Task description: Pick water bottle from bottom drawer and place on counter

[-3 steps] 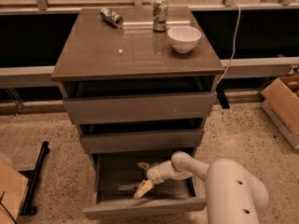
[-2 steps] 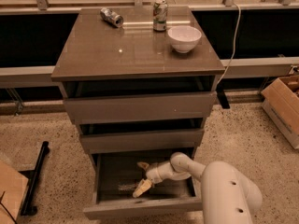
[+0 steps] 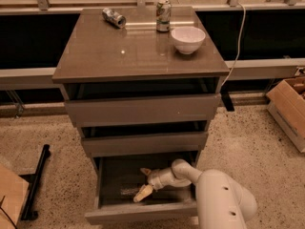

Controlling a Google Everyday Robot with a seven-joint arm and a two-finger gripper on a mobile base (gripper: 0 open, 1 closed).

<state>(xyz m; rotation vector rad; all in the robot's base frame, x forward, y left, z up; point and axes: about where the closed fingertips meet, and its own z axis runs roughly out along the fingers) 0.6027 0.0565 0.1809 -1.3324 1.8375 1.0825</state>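
The hand (image 3: 143, 183) sits inside the bottom drawer (image 3: 143, 213), fingers apart. The water bottle (image 3: 127, 191) lies flat just left of its near finger. Closing from here may catch only the bottle's end and roll it away to the left.

Glossy counter (image 3: 119, 56); smooth pincer (image 3: 142, 183) in matt bottom drawer (image 3: 143, 215)

Gripper (image 3: 142, 183) in bottom drawer (image 3: 143, 214), water bottle (image 3: 127, 191) beside.
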